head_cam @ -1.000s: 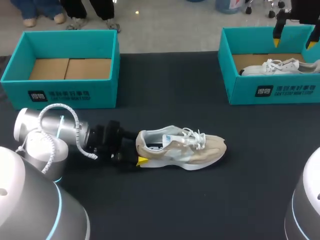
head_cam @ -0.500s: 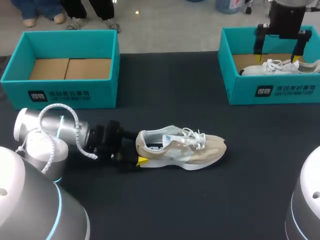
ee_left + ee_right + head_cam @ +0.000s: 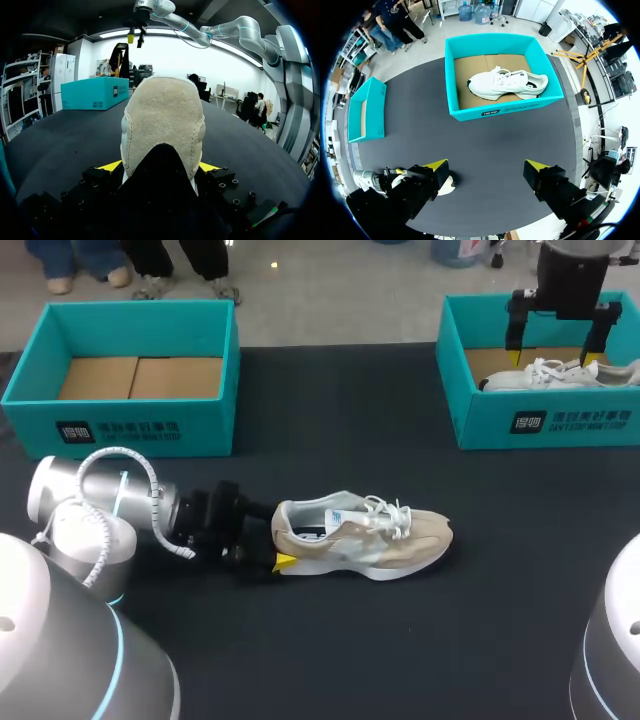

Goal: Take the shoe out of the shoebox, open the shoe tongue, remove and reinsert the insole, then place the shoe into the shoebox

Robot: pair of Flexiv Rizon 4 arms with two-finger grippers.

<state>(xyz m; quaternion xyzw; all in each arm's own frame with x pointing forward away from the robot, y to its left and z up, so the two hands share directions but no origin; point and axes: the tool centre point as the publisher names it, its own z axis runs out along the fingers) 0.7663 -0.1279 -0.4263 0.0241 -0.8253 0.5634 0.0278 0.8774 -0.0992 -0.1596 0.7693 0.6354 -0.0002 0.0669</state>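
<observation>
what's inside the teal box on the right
One white shoe lies on the box's cardboard floor; nothing else shows inside. The patch of floor beneath the shoe is hidden by it.

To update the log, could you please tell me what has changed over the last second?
The right gripper, fingers open, came in from the far right edge; it now hangs over the white shoe in the right shoebox, gripping nothing. The left gripper stayed shut on the heel of the beige shoe. Neither shoe nor the empty left shoebox moved.
</observation>
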